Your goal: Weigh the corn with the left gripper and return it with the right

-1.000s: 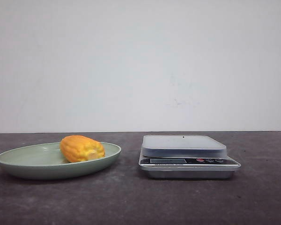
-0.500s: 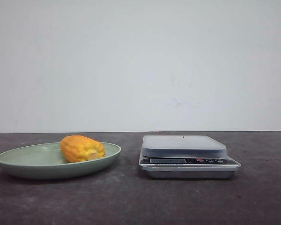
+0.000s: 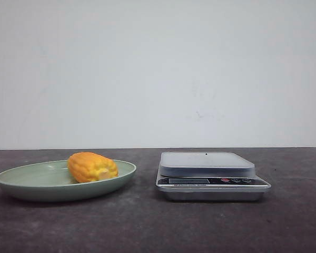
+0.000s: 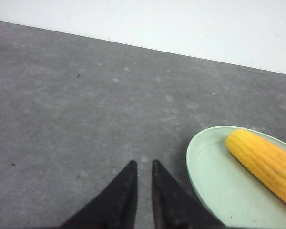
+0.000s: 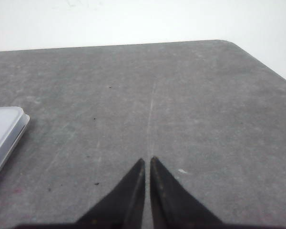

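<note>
Corn waiting on the plate, my left claw closed beside it

The corn (image 3: 92,167) lies on its side on the plate (image 3: 21,179), with the scale (image 3: 208,164) bare, so by my judgement the first step is the pick. My left claw (image 4: 143,164) sits over bare table just beside the plate rim, tips nearly touching with only a thin slit between, holding nothing. My right claw (image 5: 147,161) is likewise pinched closed and empty, with the scale's corner at the edge of its view. To do this well I should spread the left fingers wide before moving in, swing over the cob's middle, and close across its width, not along its length, since a rounded cob may roll on the plate's sloped floor.
</note>
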